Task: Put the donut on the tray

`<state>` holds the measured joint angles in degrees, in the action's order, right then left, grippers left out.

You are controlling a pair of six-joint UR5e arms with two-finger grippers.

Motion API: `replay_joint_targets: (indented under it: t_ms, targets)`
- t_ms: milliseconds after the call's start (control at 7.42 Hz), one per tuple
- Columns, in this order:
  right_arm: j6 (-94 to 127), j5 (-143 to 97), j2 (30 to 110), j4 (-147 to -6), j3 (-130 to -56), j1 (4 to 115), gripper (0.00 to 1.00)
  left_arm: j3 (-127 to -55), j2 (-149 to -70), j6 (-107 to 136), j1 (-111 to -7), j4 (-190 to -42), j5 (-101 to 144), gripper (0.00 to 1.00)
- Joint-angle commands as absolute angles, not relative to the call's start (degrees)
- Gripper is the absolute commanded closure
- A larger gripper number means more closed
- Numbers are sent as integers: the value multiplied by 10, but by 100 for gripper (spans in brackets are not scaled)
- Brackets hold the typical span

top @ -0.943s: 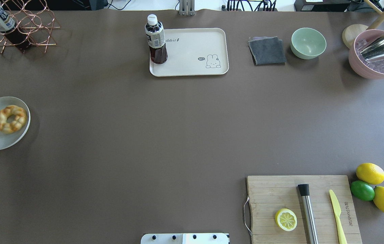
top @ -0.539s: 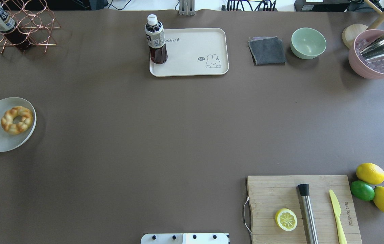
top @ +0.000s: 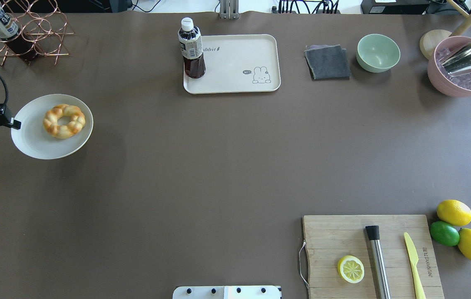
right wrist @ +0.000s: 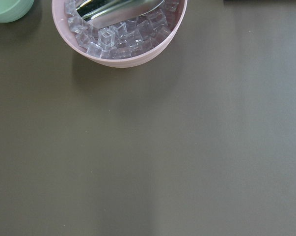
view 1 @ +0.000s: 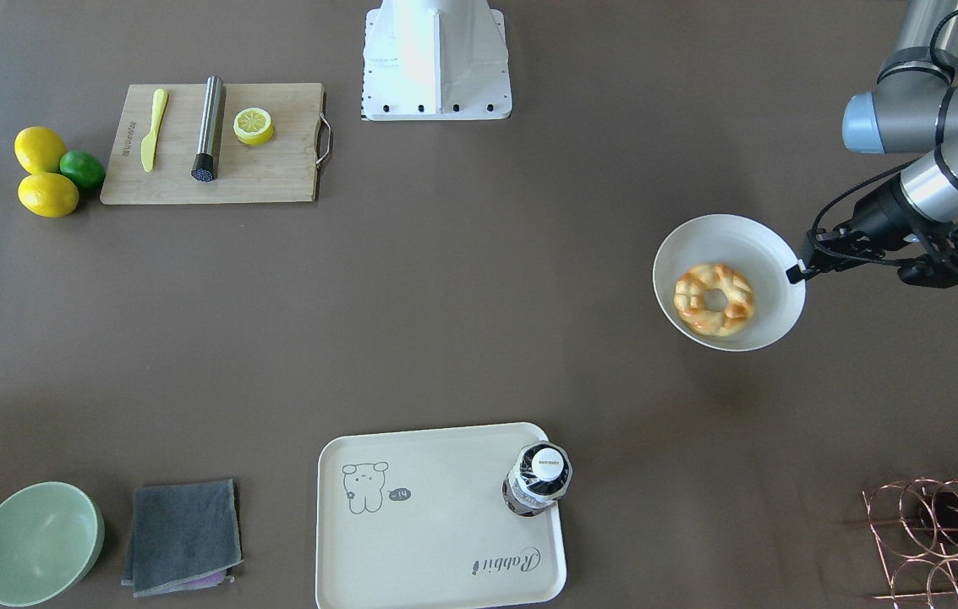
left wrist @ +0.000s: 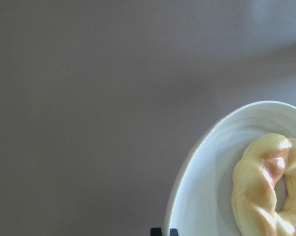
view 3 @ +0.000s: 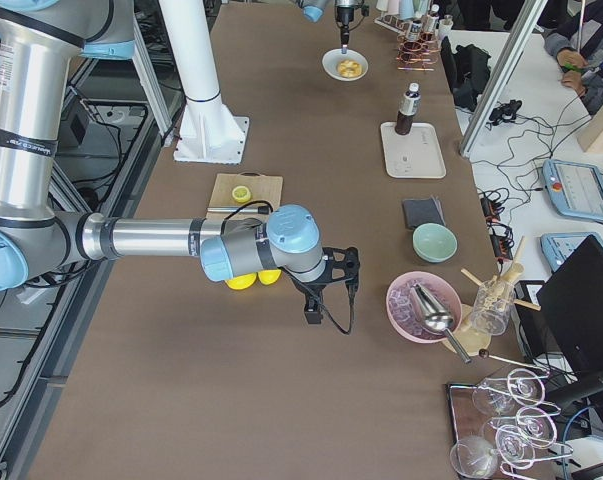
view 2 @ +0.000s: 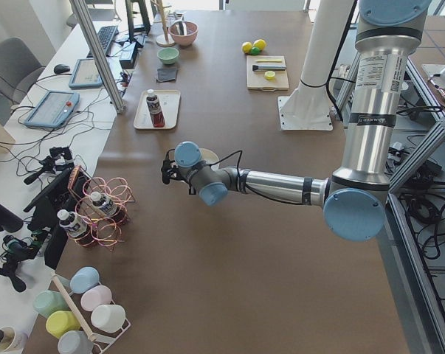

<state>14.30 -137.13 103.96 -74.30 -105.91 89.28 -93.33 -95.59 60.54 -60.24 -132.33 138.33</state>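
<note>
The donut (top: 64, 121) is a golden-brown braided ring lying on a white plate (top: 31, 139). My left gripper (top: 13, 123) is shut on the plate's left rim and holds it above the table at the left side. The front-facing view shows the donut (view 1: 714, 298), the plate (view 1: 749, 241) and the gripper (view 1: 796, 272). The cream rabbit tray (top: 239, 62) lies at the far middle of the table, apart from the plate. My right gripper (view 3: 315, 312) shows only in the right side view, over bare table; I cannot tell whether it is open or shut.
A dark drink bottle (top: 191, 49) stands on the tray's left corner. A copper wire rack (top: 31, 33) stands far left. A grey cloth (top: 327, 62), a green bowl (top: 378, 52) and a pink ice bowl (top: 464, 68) are far right. A cutting board (top: 343, 236) lies near right.
The plate with the donut has moved right and toward the far side of the table, carried by my left gripper. Nothing else has moved.
</note>
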Motion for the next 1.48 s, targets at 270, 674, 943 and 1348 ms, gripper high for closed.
replay_joint_targets:
  t_ms: [270,674,943,1348]
  targets:
    - [481,-1341,1018,-594,-1073,734,1,-1076,-1060,844,-442,-1199,1271,100]
    - [635,-1305,968,-594,-1108,638,2,-1099,-1208,923,-331,-1016,1151,100]
    - [763,-1241,902,-597,-1116,537,5,-1086,-1270,965,-282,-977,1106,100]
    - [804,-1235,812,-697,-1154,472,8,-1034,-1329,995,-239,-977,1050,100]
